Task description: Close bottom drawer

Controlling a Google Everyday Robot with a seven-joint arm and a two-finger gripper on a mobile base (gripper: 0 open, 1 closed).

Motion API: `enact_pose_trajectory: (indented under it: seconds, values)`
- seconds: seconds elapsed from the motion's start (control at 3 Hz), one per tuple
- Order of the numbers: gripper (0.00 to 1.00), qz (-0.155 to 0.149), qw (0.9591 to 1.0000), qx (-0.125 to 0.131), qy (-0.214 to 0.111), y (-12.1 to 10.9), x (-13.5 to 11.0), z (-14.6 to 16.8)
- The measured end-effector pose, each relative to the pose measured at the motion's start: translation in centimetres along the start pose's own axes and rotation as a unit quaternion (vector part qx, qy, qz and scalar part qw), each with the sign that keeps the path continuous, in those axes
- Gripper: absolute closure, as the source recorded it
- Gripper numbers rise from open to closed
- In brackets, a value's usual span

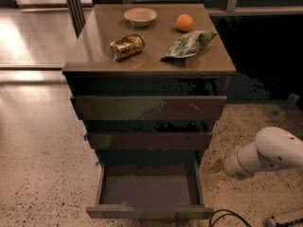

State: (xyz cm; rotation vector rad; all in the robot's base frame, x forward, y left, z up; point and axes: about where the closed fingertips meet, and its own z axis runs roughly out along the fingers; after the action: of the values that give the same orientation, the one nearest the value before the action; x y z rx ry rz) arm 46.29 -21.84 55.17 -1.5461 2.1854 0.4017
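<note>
Drawer lowest of three, the bottom drawer (149, 213), pulled far out toward camera under middle front (149, 140) and widest front (149, 108). Narrow dark brown front, shallow wooden box, only dull grey-brown floor showing inside. On worktop (94, 53): pale bowl (140, 16), contents not clear; orange (184, 22); can (127, 47) on its side; green bag (189, 44). Gripper (215, 167) low at right, near drawer's right wall; open or closed, cannot tell.
</note>
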Motion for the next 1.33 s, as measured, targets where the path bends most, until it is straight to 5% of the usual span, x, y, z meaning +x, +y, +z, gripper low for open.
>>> enact_pose_trajectory:
  seconds: [0.67,1.33]
  values:
    - [1.00,0.035,0.9986,-0.024,-0.031,3.3,4.0,7.3]
    - [1.00,0.094,0.9889,-0.084,-0.079,7.6,7.5,17.7]
